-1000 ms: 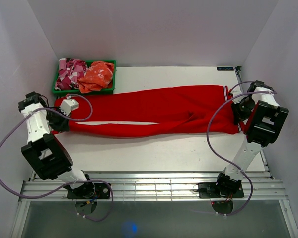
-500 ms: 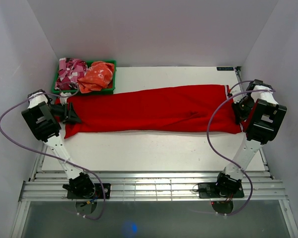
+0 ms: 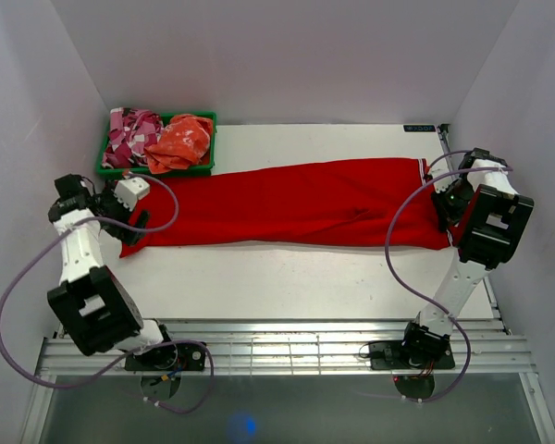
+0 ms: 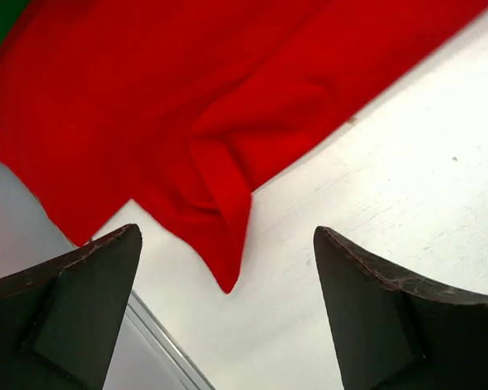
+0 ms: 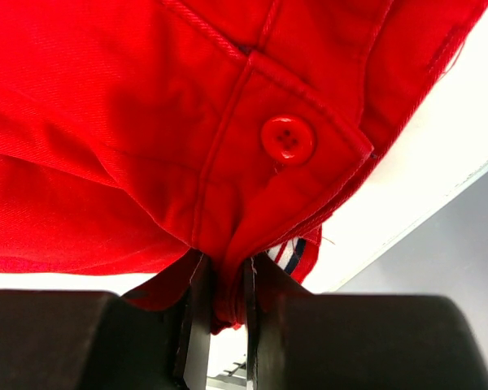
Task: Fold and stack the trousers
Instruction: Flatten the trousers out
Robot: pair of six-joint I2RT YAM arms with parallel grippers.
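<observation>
One trousers (image 3: 296, 203), one basket (image 3: 203, 169), right hand (image 5: 224, 284) pinching

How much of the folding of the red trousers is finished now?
Done: the trousers lie folded lengthwise, one leg over the other. In hand: the right tool pinches the waistband; the left tool hangs open over the leg ends. Left: crosswise folds and stacking.

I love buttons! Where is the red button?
In the right wrist view, the button sits on the trousers, just above the right gripper pinching their edge.
</observation>
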